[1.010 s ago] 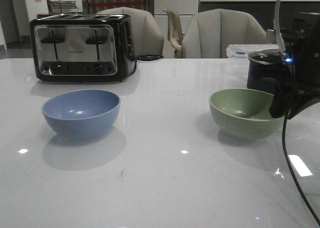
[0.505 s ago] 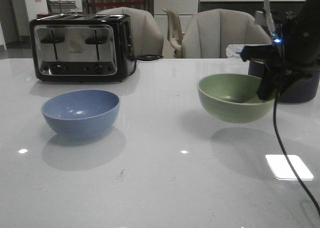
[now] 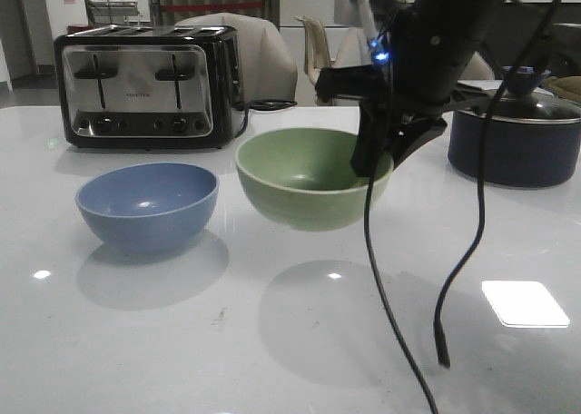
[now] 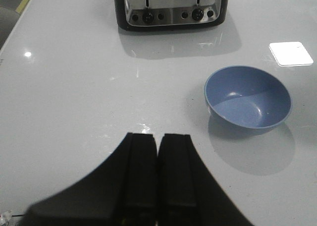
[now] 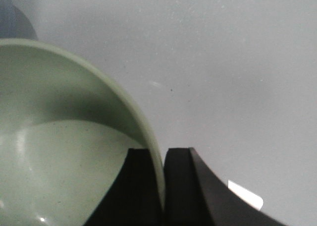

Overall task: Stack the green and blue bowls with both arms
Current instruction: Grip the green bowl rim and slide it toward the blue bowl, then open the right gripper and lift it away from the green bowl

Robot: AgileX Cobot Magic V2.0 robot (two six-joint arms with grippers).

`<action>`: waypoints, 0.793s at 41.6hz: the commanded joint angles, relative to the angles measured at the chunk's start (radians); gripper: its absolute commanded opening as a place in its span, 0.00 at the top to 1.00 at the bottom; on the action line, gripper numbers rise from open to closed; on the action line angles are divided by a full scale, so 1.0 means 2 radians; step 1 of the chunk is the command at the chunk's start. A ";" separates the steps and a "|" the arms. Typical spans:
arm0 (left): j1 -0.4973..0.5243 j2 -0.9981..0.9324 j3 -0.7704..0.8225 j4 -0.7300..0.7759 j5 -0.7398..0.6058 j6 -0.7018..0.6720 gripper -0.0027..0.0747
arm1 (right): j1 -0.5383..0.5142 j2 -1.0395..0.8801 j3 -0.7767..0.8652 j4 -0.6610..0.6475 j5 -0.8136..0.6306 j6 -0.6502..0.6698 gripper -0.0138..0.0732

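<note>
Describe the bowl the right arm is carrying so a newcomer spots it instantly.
In front of the toaster are two bowls. The green bowl hangs above the table, its rim pinched by the right gripper. The blue bowl sits on the table.

One bowl (image 3: 147, 205) is sitting on the counter (image 3: 272, 341) at the left, in front of the toaster (image 3: 145, 85). Just to its right, the other bowl (image 3: 309, 178) is hanging above the counter, its right rim pinched in the right tool (image 3: 374, 160). The pot (image 3: 516, 134) is standing at the far right, chairs (image 3: 245, 55) behind the counter.
</note>
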 commanded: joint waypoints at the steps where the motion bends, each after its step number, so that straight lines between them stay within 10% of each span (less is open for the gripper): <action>1: -0.003 0.004 -0.015 -0.003 -0.038 -0.003 0.84 | 0.002 -0.013 -0.018 0.007 -0.015 -0.004 0.80; 11: -0.003 0.004 -0.015 -0.003 -0.038 -0.003 0.84 | 0.002 0.019 -0.018 0.009 -0.002 -0.004 0.79; 24: -0.003 0.004 -0.015 -0.003 -0.038 -0.003 0.84 | 0.002 0.018 -0.018 0.009 -0.003 -0.004 0.34; 33: -0.003 0.004 -0.015 0.000 -0.038 -0.003 0.84 | 0.002 -0.021 -0.018 0.007 -0.010 -0.011 0.33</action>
